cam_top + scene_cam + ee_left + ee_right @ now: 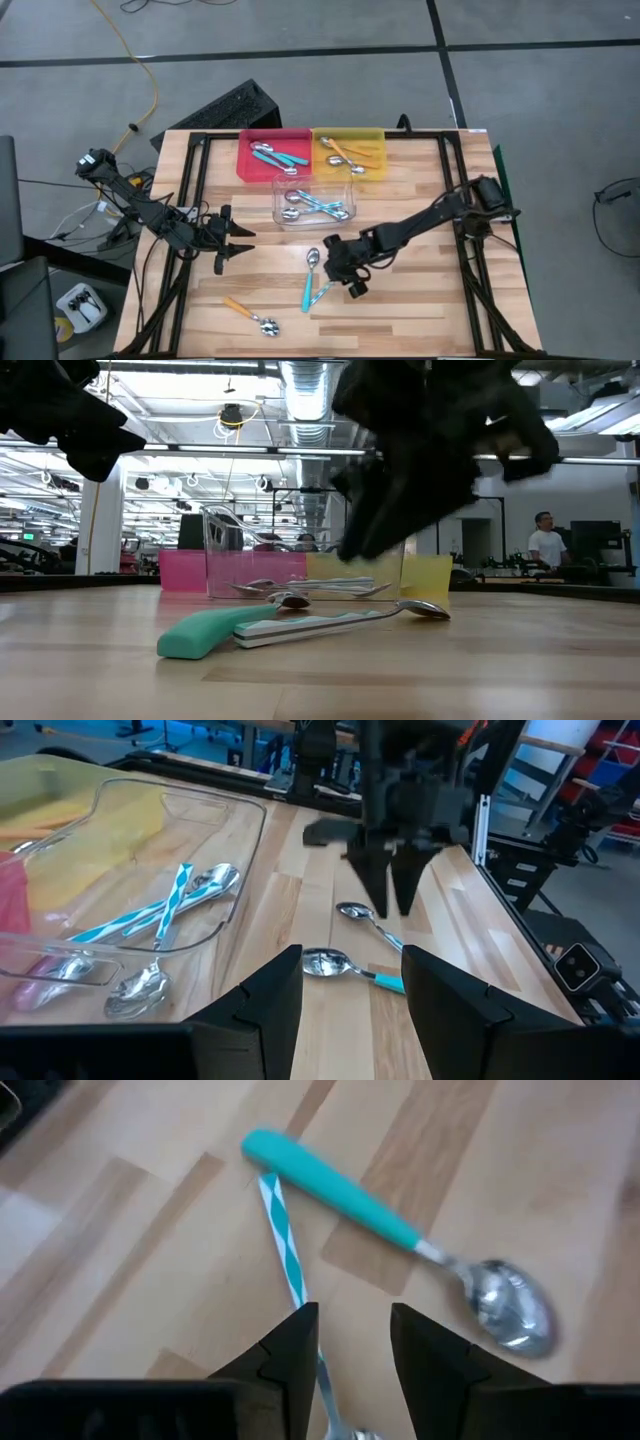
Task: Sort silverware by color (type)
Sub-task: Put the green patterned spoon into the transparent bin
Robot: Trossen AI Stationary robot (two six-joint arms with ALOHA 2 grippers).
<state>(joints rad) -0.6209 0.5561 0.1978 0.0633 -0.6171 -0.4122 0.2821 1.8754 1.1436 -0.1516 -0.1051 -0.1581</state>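
Two spoons lie crossed on the wood near the table's middle: a teal-handled one [309,280] [380,1215] and a pale blue striped one [322,292] [285,1250]. My right gripper [338,270] [355,1340] hangs open just above them, pointing down at a slant; the striped handle runs under its fingers. An orange-handled spoon [250,312] lies near the front edge. Spoons lie sorted in the red tray [245,165], yellow tray [375,135] and clear tray [282,185]. My left gripper [240,243] [350,990] waits open at the left.
The three trays stand together at the table's far middle, the clear one nearest the loose spoons. Black frame rails [195,190] run along the table's left and right sides. Bare wood lies between the loose spoons and the front edge. A person [545,540] stands far off in the room.
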